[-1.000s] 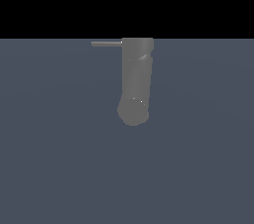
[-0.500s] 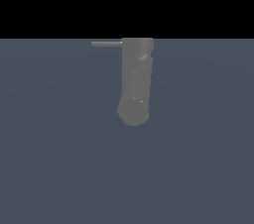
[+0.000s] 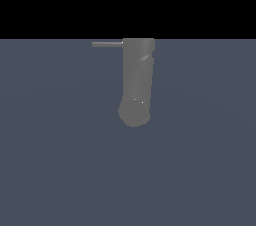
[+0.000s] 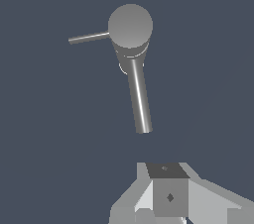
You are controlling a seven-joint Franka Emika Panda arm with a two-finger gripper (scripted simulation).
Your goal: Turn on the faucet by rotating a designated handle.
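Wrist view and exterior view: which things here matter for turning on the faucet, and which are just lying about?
Part of the job:
- faucet
- handle, the thin rod sticking sideways from the faucet's top
- gripper, apart from the faucet; jaw state unclear

Just lying about:
- nothing else shows; only the bare grey surface

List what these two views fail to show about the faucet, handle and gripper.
- Gripper: absent from the exterior view; in the wrist view the picture edge cuts off its nearer part, and open or shut is unknowable.
- Faucet: its top meets the black background in the exterior view.
- Handle: whether it is already turned cannot be judged.
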